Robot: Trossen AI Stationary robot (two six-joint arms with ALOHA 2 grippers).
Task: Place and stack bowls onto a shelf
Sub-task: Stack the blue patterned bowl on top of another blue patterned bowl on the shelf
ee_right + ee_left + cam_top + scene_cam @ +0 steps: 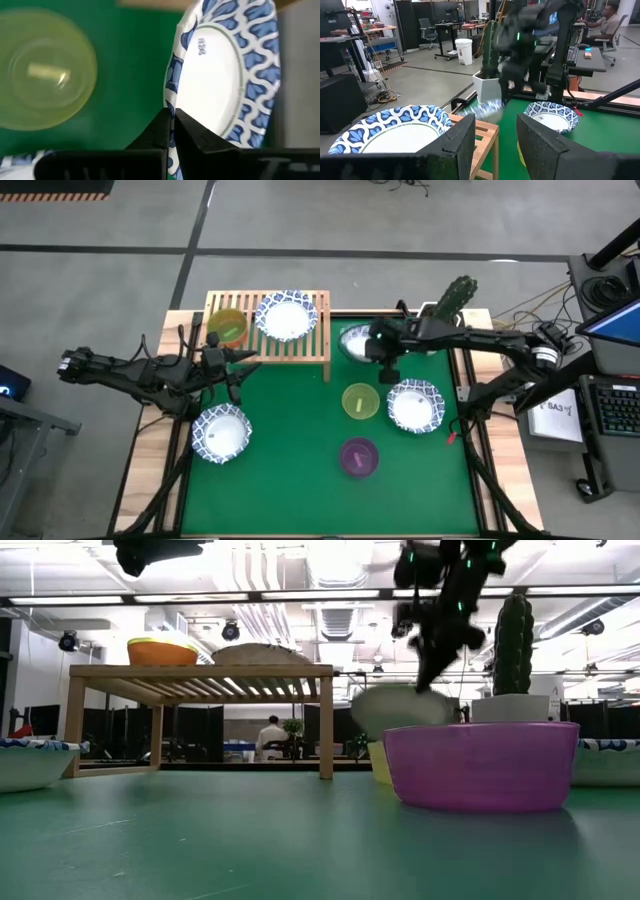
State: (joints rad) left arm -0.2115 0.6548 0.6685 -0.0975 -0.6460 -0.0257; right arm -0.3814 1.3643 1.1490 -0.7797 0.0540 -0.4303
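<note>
Held bowl (225,70): white with blue-patterned rim, tipped on edge, its rim pinched between the right gripper (172,131)'s fingers, which are narrowed onto it. In the high view it hangs just off the shelf's right end, over the green surface (290,470), partly hidden under the arm. In the low view it shows as a blurred pale shape, clear of the surface.

Shelf (320,330): light-wood slats at the far left of the surface. On top, side by side, an orange-and-yellow-green small bowl or stack (227,326) (cannot tell how many) and a patterned bowl (286,316).

On the surface: yellow-green bowl (360,401), purple bowl (359,456) nearer the front, patterned bowl (414,404) just right of the yellow-green one, another patterned bowl (221,431) at front left.

Left gripper (238,366): hovers just in front of the shelf, fingers apart and holding nothing. Its wrist view shows the fingertips.

Cactus (455,298) in a white pot at the far right edge; pot mostly hidden from above.

A seated person (270,736) shows in the room behind.
</note>
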